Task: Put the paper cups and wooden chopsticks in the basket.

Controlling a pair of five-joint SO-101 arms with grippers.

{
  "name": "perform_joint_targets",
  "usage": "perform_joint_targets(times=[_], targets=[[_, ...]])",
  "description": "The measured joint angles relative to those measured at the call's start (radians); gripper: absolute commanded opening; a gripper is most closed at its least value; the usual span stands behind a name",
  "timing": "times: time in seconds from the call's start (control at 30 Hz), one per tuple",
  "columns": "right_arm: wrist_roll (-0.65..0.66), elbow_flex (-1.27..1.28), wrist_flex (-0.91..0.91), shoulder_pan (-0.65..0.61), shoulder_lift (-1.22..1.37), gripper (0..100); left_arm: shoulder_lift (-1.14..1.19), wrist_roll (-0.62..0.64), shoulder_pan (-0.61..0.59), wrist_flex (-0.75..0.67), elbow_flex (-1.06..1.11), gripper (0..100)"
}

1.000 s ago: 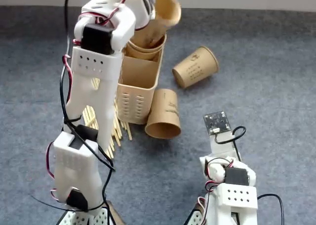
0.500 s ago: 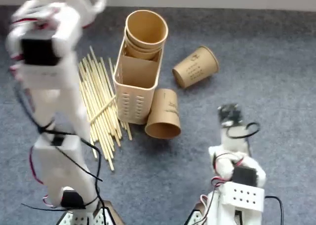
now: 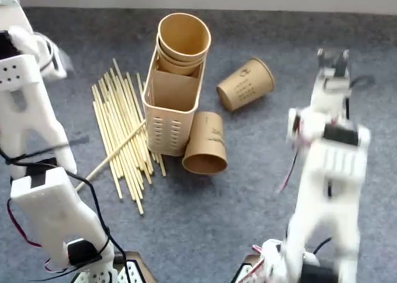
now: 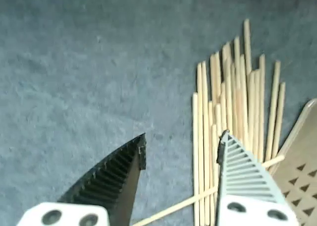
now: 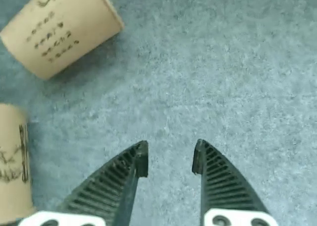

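A tan slotted basket point(image 3: 169, 112) stands mid-table with a stack of paper cups point(image 3: 183, 41) in its far end. Two more paper cups lie on their sides: one point(image 3: 245, 84) to the basket's right, one point(image 3: 205, 144) against its near right corner. A pile of wooden chopsticks point(image 3: 121, 128) lies left of the basket. My left gripper point(image 4: 181, 141) hangs open and empty above the carpet beside the chopsticks point(image 4: 233, 92). My right gripper point(image 5: 171, 151) is open and empty over bare carpet, right of both loose cups point(image 5: 59, 30) point(image 5: 12, 161).
Grey carpet covers the table. The left arm point(image 3: 28, 109) stands tall at the left edge; the right arm point(image 3: 329, 146) reaches up along the right side. A pale wall edge runs along the back. A corner of the basket point(image 4: 297, 161) lies close to my left gripper.
The left arm swung from above the basket out to the far left, leaving a cup stacked in the basket. The right arm rose and stretched toward the far right.
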Motion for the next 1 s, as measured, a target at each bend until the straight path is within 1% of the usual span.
perform_joint_targets(times=[0.13, 0.2, 0.33, 0.53, 0.7, 0.77, 0.9, 1.0], targets=[[-0.123, -0.348, 0.021, -0.002, 0.374, 15.6, 0.000, -0.008, 0.000, -0.028, 0.218, 24], [-0.146, -0.520, 0.057, -0.021, 0.523, 15.6, 0.000, -0.006, 0.000, -0.061, 0.290, 24], [-0.158, -0.844, 0.100, -0.087, 0.760, 15.6, 0.000, 0.046, -0.002, -0.104, 0.359, 24], [-0.158, -1.208, 0.109, -0.115, 1.046, 15.6, 0.000, 0.055, -0.014, -0.117, 0.377, 24], [-0.161, -1.416, 0.110, -0.150, 1.234, 15.6, 0.000, 0.060, -0.028, -0.147, 0.405, 24], [-0.192, -1.473, 0.110, -0.157, 1.278, 15.6, 0.000, 0.060, -0.028, -0.167, 0.427, 24], [-0.230, -1.528, 0.126, -0.157, 1.307, 15.6, 0.000, 0.061, -0.028, -0.203, 0.453, 24], [-0.233, -1.542, 0.206, -0.169, 1.312, 15.6, 0.000, 0.061, -0.028, -0.207, 0.454, 24]])
